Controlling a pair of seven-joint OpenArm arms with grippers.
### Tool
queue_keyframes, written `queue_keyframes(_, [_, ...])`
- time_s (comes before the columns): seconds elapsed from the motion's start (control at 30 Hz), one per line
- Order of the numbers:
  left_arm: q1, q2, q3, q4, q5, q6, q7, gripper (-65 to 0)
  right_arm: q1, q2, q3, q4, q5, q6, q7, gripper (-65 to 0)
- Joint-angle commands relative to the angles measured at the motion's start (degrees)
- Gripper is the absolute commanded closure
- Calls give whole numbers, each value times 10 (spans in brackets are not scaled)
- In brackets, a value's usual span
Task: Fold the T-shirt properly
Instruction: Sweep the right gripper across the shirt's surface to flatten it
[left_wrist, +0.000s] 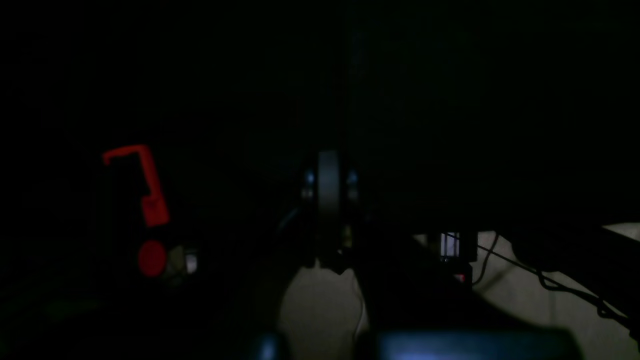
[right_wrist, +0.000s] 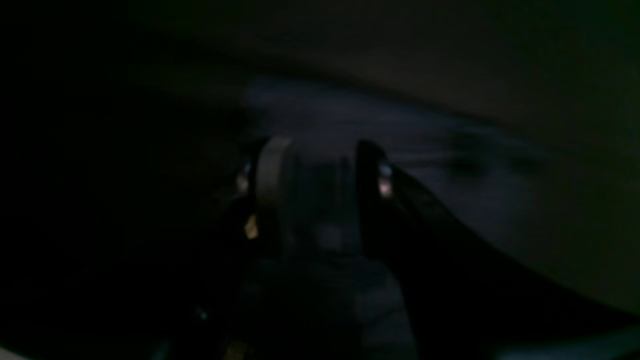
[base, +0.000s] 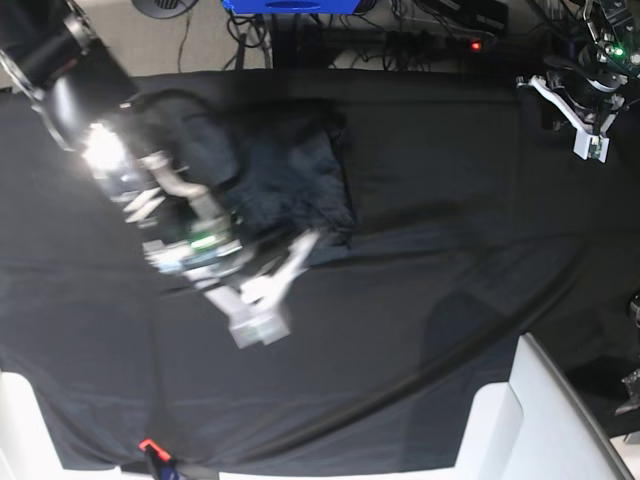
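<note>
Your right gripper (base: 300, 250), jaws apart, hovers beside the T-shirt (base: 270, 170) bunched toward the table's near edge.

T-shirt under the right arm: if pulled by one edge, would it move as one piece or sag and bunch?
Probably sag: the T-shirt already lies in soft, rumpled folds, not flat. It would likely drag and bunch, since it rests on a similar black table cloth. It looks light, being a thin knit.
</note>
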Motion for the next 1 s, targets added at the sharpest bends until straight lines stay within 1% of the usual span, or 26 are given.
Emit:
queue_keyframes(0.0, [2,-7,-4,8,-7,0,-9,0,18,-9,-20,3,-1,2,17,-243])
queue_keyframes(0.07, [2,-7,-4,8,-7,0,-9,0,32,-27,-59,-14,-1,2,38,-279])
queue_keyframes(0.17, [3,-7,-4,8,-7,0,-9,0,55,-54,-95,-72,-1,2,57,-323])
queue_keyframes(0.27, [4,-7,-4,8,-7,0,-9,0,81,-81,-120,-140,-1,2,64,-329])
queue_keyframes(0.37, [5,-7,-4,8,-7,0,-9,0,101,-102,-144,-195,-1,2,93,-329])
queue_keyframes(0.47, [5,-7,-4,8,-7,0,-9,0,108,-120,-146,-237,-1,2,106,-329])
queue_keyframes(0.63, [4,-7,-4,8,-7,0,-9,0,108,-132,-147,-267,-2,2,111,-329])
queue_keyframes(0.73, [4,-7,-4,8,-7,0,-9,0,108,-129,-147,-278,-2,2,132,-329])
queue_keyframes(0.97, [3,-7,-4,8,-7,0,-9,0,115,-129,-147,-309,-2,3,141,-327])
